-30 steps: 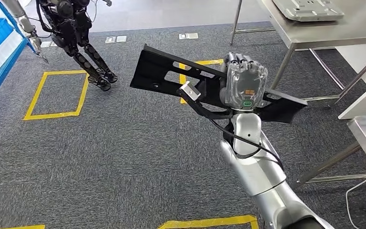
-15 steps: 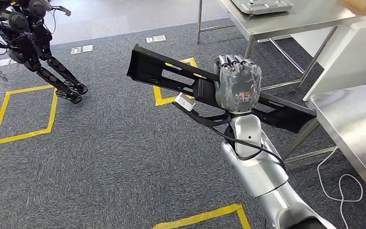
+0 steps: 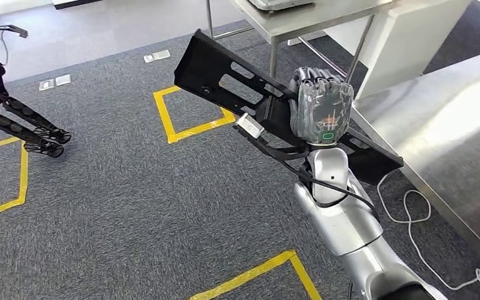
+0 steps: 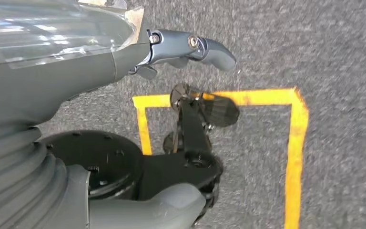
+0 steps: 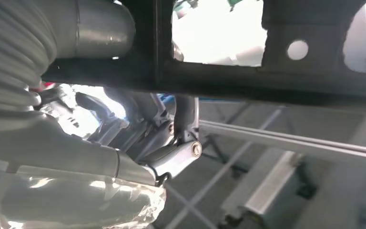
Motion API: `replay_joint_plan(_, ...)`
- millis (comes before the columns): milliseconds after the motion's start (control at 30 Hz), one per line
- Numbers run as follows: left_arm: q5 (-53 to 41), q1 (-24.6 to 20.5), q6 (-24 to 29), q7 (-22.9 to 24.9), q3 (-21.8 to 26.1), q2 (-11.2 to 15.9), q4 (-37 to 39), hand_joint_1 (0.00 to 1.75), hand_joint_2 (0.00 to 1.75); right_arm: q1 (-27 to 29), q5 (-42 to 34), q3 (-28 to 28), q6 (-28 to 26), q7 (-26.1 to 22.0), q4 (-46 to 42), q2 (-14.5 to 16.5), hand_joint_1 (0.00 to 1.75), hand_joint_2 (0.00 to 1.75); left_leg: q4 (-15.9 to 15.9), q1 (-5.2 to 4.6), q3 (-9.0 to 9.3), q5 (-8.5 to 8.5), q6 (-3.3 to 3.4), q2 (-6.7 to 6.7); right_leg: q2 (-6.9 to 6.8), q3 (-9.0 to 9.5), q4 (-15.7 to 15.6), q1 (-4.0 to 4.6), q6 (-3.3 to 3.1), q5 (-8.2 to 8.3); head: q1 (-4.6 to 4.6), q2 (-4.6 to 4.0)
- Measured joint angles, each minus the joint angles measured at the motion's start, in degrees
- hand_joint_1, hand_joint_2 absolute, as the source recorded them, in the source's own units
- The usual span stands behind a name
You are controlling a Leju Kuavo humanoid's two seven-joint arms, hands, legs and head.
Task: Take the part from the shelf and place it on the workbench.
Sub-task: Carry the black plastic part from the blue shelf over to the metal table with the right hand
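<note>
Grey carpet [image 3: 131, 206] marked with yellow tape lines [image 3: 256, 275] runs under everything in the head view, with a white cable [image 3: 412, 219] looping across it near the robot's right side. Nearest the camera, the silver right arm [image 3: 344, 225] rises from below and ends in the right robot hand [image 3: 320, 111], wrapped in clear plastic, its fingers curled closed around the part [image 3: 225, 78], a long flat black piece with cut-out slots and holes. The part is held up in the air, tilted, one end reaching up and left over a yellow tape square [image 3: 187, 112] on the floor and the other end slanting down to the right, just beside the edge of a steel tabletop [image 3: 450, 131] (whether they touch cannot be told). In the right wrist view the part [image 5: 248, 81] crosses close in front of that hand's fingers [image 5: 181, 157]. The left robot hand [image 4: 76, 62] hangs over the carpet in the left wrist view, its fingers [image 4: 205, 45] spread apart and holding nothing. Farther off stands a second tabletop [image 3: 300, 15] on thin metal legs with a pale tray [image 3: 281, 4] on it, and at the far left are the dark legs of another robot [image 3: 19, 119].
</note>
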Motion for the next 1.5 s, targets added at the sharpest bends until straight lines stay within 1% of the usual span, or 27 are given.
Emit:
replay_joint_plan(33, -0.05, -0.04, -0.07, -0.01, 0.0, -0.01, 0.0, 0.0, 1.75, -0.14, 0.0, 0.25, 0.1, 0.48, -0.09, -0.32, 1.75, 1.75, 0.12, 0.3, 0.04, -0.24, -0.32, -0.04, 0.68, -0.06, 0.06, -0.02, -0.52, 0.04, -0.07, 0.0)
replay_joint_plan(100, -0.13, -0.07, -0.21, -0.03, 0.0, -0.03, 0.0, 0.0, 1.75, -0.43, 0.0, 0.78, 0.19, 0.65, -0.31, -0.63, 1.75, 1.75, 2.19, 0.84, -0.63, -2.13, -0.87, -2.49, 2.06, -0.15, -0.02, -0.1, -1.32, 0.24, -0.17, 0.0)
replay_joint_plan(167, -0.37, -0.01, -0.34, -0.05, 0.0, -0.04, 0.0, 0.0, 1.75, -0.68, 0.01, 1.3, 0.32, 0.67, -0.43, -0.67, 1.75, 1.75, 8.74, 1.04, -3.53, -5.95, -1.05, -5.79, 3.33, -0.21, -0.04, 0.09, -1.83, 0.38, -0.38, 0.0)
replay_joint_plan(233, -0.7, 0.06, -0.41, -0.07, 0.0, -0.04, 0.0, 0.0, 1.75, -0.72, 0.01, 1.71, 0.62, 0.88, -0.43, -0.75, 1.75, 1.75, 16.04, 0.97, -7.19, -8.59, -0.79, -6.76, 4.73, -0.26, -0.03, 0.59, -2.15, 0.5, -0.5, 0.0)
replay_joint_plan(267, -0.81, 0.07, -0.42, -0.07, 0.0, -0.04, 0.0, 0.0, 1.75, -0.7, 0.01, 1.84, 0.79, 1.02, -0.45, -0.84, 1.75, 1.75, 17.19, 0.91, -7.98, -8.32, -0.48, -6.92, 5.49, -0.28, -0.02, 0.83, -2.25, 0.56, -0.5, 0.0)
replay_joint_plan(300, -0.9, 0.07, -0.43, -0.07, 0.0, -0.04, 0.0, 0.0, 1.75, -0.69, 0.0, 1.94, 0.91, 1.16, -0.49, -0.92, 1.75, 1.75, 16.12, 0.81, -7.72, -6.98, -0.05, -7.16, 6.27, -0.28, -0.02, 1.02, -2.37, 0.63, -0.48, 0.0)
replay_joint_plan(333, -0.95, 0.07, -0.44, -0.07, 0.0, -0.04, 0.0, 0.0, 1.75, -0.71, 0.0, 2.02, 0.98, 1.23, -0.58, -0.98, 1.75, 1.75, 12.92, 0.64, -6.37, -4.87, 0.48, -7.68, 7.04, -0.28, -0.03, 1.14, -2.46, 0.71, -0.48, 0.0)
replay_joint_plan(400, -1.01, 0.07, -0.45, -0.07, -0.01, 0.08, -0.01, 0.0, 1.75, -0.76, 0.0, 2.15, 1.0, 1.32, -0.8, -1.03, 1.75, 1.75, 5.1, 0.29, -2.8, -1.29, 1.65, -10.59, 8.38, -0.34, -0.05, 1.14, -2.56, 0.95, -0.43, 0.0)
replay_joint_plan(467, -1.07, 0.08, -0.46, -0.07, -0.01, 0.22, -0.02, 0.0, 1.75, -0.76, 0.0, 2.26, 1.0, 1.36, -0.91, -1.05, 1.75, 1.75, 1.5, -0.05, -1.09, -0.25, 2.36, -12.53, 9.32, -0.53, -0.09, 0.9, -2.43, 1.19, -0.5, 0.01)
replay_joint_plan(567, -1.11, 0.01, -0.46, -0.07, 0.0, 0.24, -0.04, 0.0, 1.75, -0.73, 0.0, 2.39, 1.04, 1.37, -1.02, -1.26, 1.75, 1.75, 0.64, -0.24, -0.69, 0.23, 2.82, -11.06, 10.65, -0.84, -0.54, 0.67, -1.62, 1.73, -0.71, 0.01)
replay_joint_plan(633, -1.12, -0.01, -0.46, -0.08, 0.0, 0.21, -0.08, 0.0, 1.75, -0.84, 0.0, 2.42, 1.04, 1.31, -1.2, -1.5, 1.75, 1.75, -1.08, -0.09, -0.03, 1.21, 3.0, -9.43, 8.87, -1.82, 0.66, 1.07, -1.48, 1.02, -0.57, 0.0)
replay_joint_plan(700, -1.1, 0.09, -0.47, -0.06, 0.0, 0.16, -0.09, 0.0, 1.75, -0.95, 0.0, 2.47, 1.03, 0.96, -1.33, -1.61, 1.75, 1.75, -2.08, -0.07, 0.25, 1.78, 2.93, -7.68, 5.52, -4.51, 6.23, 1.19, -1.94, -1.88, -0.35, 0.0)
replay_joint_plan(767, -1.07, 0.19, -0.47, -0.04, 0.01, 0.14, -0.09, 0.0, 1.75, -0.67, 0.0, 2.53, 1.03, 0.46, -1.36, -1.59, 1.75, 1.75, -2.03, -0.11, 0.0, 1.82, 2.93, -5.99, 4.1, -7.4, 13.01, 0.88, -1.83, -4.67, -0.22, 0.0)
replay_joint_plan(800, -1.01, 0.21, -0.47, -0.04, 0.02, 0.1, -0.09, 0.0, 1.75, -0.45, 0.0, 2.52, 1.02, 0.19, -1.34, -1.57, 1.75, 1.75, -1.95, -0.07, -0.1, 1.78, 2.87, -5.13, 3.78, -7.77, 14.31, 0.65, -1.36, -5.01, -0.2, 0.0)
replay_joint_plan(833, -0.96, 0.2, -0.47, -0.04, 0.02, 0.06, -0.09, 0.0, 1.75, -0.29, 0.0, 2.49, 1.0, -0.07, -1.32, -1.53, 1.75, 1.75, -1.79, 0.01, -0.22, 1.7, 2.73, -4.33, 3.45, -7.02, 13.38, 0.4, -0.69, -4.49, -0.14, 0.0)
replay_joint_plan(900, -0.8, 0.19, -0.47, -0.06, 0.02, -0.07, -0.09, 0.0, 1.75, -0.23, 0.0, 2.26, 0.88, -0.89, -1.29, -1.3, 1.75, 1.75, -0.96, 0.21, -0.44, 1.22, 1.98, -2.83, 1.73, -2.91, 6.23, -0.1, 0.76, -2.21, -0.08, 0.0)
replay_joint_plan(933, -0.76, 0.16, -0.47, -0.09, 0.02, -0.08, -0.13, 0.0, 1.75, -0.26, 0.0, 2.09, 0.78, -1.37, -1.26, -1.09, 1.75, 1.75, -0.36, 0.16, -0.66, 0.86, 1.46, -2.25, 0.71, -0.96, 2.98, -0.03, 1.07, -1.35, -0.04, 0.0)
replay_joint_plan(1000, -0.68, 0.11, -0.47, -0.2, 0.02, -0.07, -0.21, 0.0, 1.75, -0.31, -0.01, 1.5, 0.44, -2.65, -1.08, -0.53, 1.75, 1.75, 0.64, -0.02, -1.03, 0.37, 0.64, -1.32, -0.04, 0.54, 0.28, 0.22, 0.43, -0.9, -0.11, 0.0)
replay_joint_plan(1067, -0.63, 0.05, -0.47, -0.31, 0.03, -0.13, -0.24, 0.0, 1.75, -0.32, -0.01, 0.57, 0.09, -4.37, -0.76, 0.06, 1.75, 1.75, 0.94, 0.09, -1.09, 0.28, 0.3, -0.5, 1.19, 0.25, 0.59, 0.28, -0.57, -0.72, -0.3, 0.0)
replay_joint_plan(1100, -0.6, 0.01, -0.47, -0.37, 0.03, -0.18, -0.24, 0.0, 1.75, -0.34, -0.01, 0.09, -0.03, -5.12, -0.61, 0.39, 1.75, 1.75, 1.22, 0.33, -1.11, -0.04, 0.09, -0.7, 1.75, 0.17, 0.55, 0.2, -0.87, -0.58, -0.36, 0.0)
replay_joint_plan(1167, -0.56, 0.05, -0.48, -0.41, 0.06, -0.27, -0.24, 0.0, 1.75, -0.49, -0.02, -0.72, -0.13, -5.9, -0.33, 1.06, 1.75, 1.75, 4.34, 0.79, -2.28, -2.48, -0.36, -3.16, 2.84, 0.13, 0.45, 0.03, -1.56, -0.29, -0.4, 0.0)
replay_joint_plan(1233, -0.52, 0.17, -0.48, -0.46, 0.1, -0.31, -0.24, 0.0, 1.75, -0.64, -0.02, -1.17, -0.13, -6.17, -0.02, 1.75, 1.75, 1.75, 11.58, 0.95, -5.42, -6.43, -0.66, -6.02, 3.92, -0.03, 0.44, 0.17, -2.1, -0.06, -0.46, 0.0)
replay_joint_plan(1267, -0.5, 0.22, -0.48, -0.49, 0.14, -0.31, -0.24, 0.0, 1.75, -0.67, -0.02, -1.31, -0.12, -6.36, 0.17, 2.02, 1.75, 1.75, 15.19, 0.94, -7.15, -7.8, -0.66, -6.51, 4.53, -0.13, 0.45, 0.33, -2.27, 0.04, -0.47, 0.0)
replay_joint_plan(1333, -0.32, 0.25, -0.46, -0.54, 0.22, -0.32, -0.24, 0.0, 1.75, -0.71, -0.02, -1.59, -0.1, -6.73, 0.6, 2.51, 1.75, 1.75, 17.65, 0.88, -8.55, -7.58, -0.26, -6.91, 5.93, -0.3, 0.45, 0.68, -2.55, 0.24, -0.46, 0.0)
replay_joint_plan(1400, -0.08, 0.27, -0.46, -0.61, 0.28, -0.33, -0.24, 0.0, 1.75, -0.97, -0.02, -1.91, -0.09, -7.06, 1.03, 3.03, 1.75, 1.75, 11.66, 0.73, -5.76, -3.7, 0.75, -8.15, 7.44, -0.36, 0.43, 0.93, -2.77, 0.49, -0.45, 0.0)
replay_joint_plan(1433, -0.01, 0.27, -0.45, -0.65, 0.33, -0.29, -0.25, 0.0, 1.75, -1.19, -0.02, -2.03, -0.1, -7.22, 1.21, 3.31, 1.75, 1.75, 7.77, 0.68, -3.8, -2.11, 1.36, -9.58, 8.11, -0.42, 0.43, 0.99, -2.74, 0.65, -0.42, 0.0)
replay_joint_plan(1500, 0.05, 0.32, -0.46, -0.79, 0.43, -0.25, -0.27, 0.0, 1.75, -1.64, -0.02, -2.19, -0.17, -7.55, 1.6, 3.84, 1.75, 1.75, 2.61, 0.38, -1.27, -0.52, 2.2, -11.73, 9.39, -0.7, 0.41, 0.86, -2.37, 1.01, -0.4, 0.0)
